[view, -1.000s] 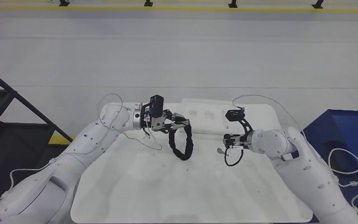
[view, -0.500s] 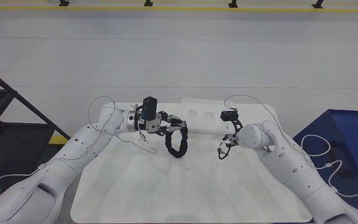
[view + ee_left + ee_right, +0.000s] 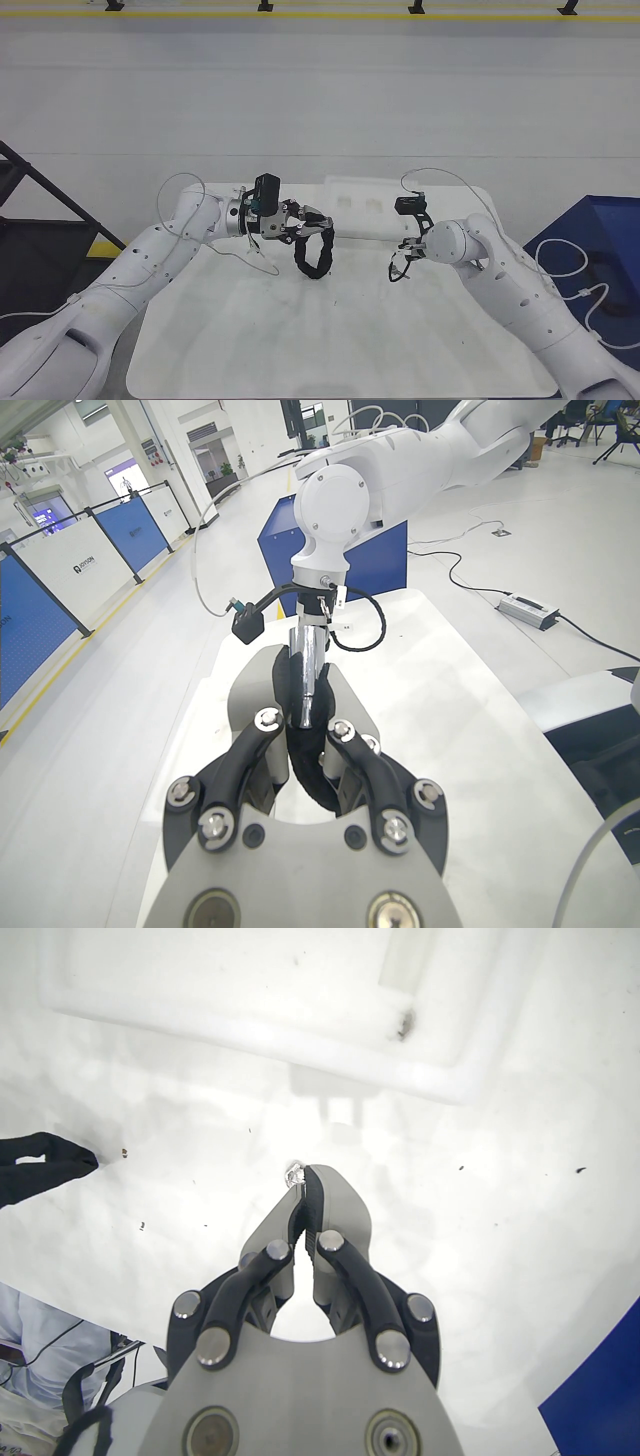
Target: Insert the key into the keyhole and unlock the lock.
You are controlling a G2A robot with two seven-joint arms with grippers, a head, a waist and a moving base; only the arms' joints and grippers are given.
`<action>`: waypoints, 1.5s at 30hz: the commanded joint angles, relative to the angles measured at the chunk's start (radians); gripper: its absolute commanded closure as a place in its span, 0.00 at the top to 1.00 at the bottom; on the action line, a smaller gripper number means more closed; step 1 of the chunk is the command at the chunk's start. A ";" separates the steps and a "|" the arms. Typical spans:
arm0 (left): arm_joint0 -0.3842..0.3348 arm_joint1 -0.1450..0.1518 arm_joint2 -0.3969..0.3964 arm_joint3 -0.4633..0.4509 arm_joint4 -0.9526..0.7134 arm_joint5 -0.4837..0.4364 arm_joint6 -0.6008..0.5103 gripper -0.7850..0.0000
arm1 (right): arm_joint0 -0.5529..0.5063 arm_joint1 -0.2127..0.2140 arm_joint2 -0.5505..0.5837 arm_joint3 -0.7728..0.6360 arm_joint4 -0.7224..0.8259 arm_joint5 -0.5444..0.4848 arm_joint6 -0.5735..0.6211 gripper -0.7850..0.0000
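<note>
The lock is a black fabric-covered cable loop (image 3: 312, 256) with a chrome cylinder (image 3: 311, 665). My left gripper (image 3: 320, 224) is shut on it above the table's middle, and the loop hangs below the fingers. In the left wrist view the cylinder stands up between the pads (image 3: 345, 695) and points toward the right arm's wrist (image 3: 325, 600). My right gripper (image 3: 399, 264) hovers to the right of the lock, apart from it, shut on a small silver key (image 3: 294, 1176) that pokes out past the fingertips. The black loop's end (image 3: 45, 1168) shows in the right wrist view.
A shallow white tray (image 3: 372, 206) lies at the back of the white table (image 3: 340, 340), just beyond both grippers. A blue cabinet (image 3: 600, 235) stands off the table's right side. A black frame (image 3: 40, 190) stands to the left.
The left gripper has carried the lock a little to the left. The right arm has moved a little to the left while its gripper came down. Little differs over the last half second.
</note>
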 commanded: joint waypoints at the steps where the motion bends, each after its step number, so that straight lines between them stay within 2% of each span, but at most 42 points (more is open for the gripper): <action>1: 0.000 0.000 0.000 0.000 0.000 0.000 0.000 0.00 | -0.018 0.000 0.019 -0.011 0.030 0.017 -0.029 0.00; 3: 0.000 0.000 0.000 0.000 0.000 0.000 0.000 0.00 | -0.046 0.002 0.052 -0.038 0.110 0.022 -0.022 0.00; 6: 0.000 0.000 0.000 0.000 0.000 0.000 0.000 0.00 | -0.099 0.008 0.104 -0.069 0.180 0.093 -0.049 0.00; 9: 0.000 0.000 0.000 0.000 0.000 0.000 0.000 0.00 | -0.142 0.011 0.122 -0.089 0.172 0.198 -0.079 0.00; 12: 0.000 0.000 0.000 0.000 0.000 0.000 0.000 0.00 | -0.164 0.006 0.125 -0.085 0.200 0.238 -0.105 0.00; 15: 0.000 0.000 0.000 0.000 0.000 0.000 0.000 0.00 | -0.165 -0.003 0.114 -0.066 0.211 0.271 -0.138 0.11; 17: 0.000 0.000 0.000 0.000 0.000 0.000 0.000 0.00 | -0.156 -0.010 0.111 -0.046 0.229 0.279 -0.151 0.23; 19: 0.000 0.000 0.000 0.000 0.000 0.000 0.000 0.00 | -0.149 -0.018 0.098 -0.031 0.230 0.301 -0.166 0.25; 23: 0.000 0.000 0.000 0.000 0.000 0.000 0.000 0.00 | -0.133 -0.034 0.078 0.013 0.268 0.302 -0.179 0.24; 26: 0.000 0.000 0.000 0.000 0.000 0.000 0.000 0.00 | -0.111 -0.049 0.062 0.067 0.297 0.280 -0.185 0.20; 33: 0.000 0.000 0.000 0.000 0.000 0.000 0.000 0.00 | -0.074 -0.076 0.035 0.158 0.340 0.275 -0.210 0.21; 45: 0.000 0.000 0.000 0.000 0.000 0.000 0.000 0.00 | -0.056 -0.092 0.027 0.195 0.348 0.270 -0.211 0.21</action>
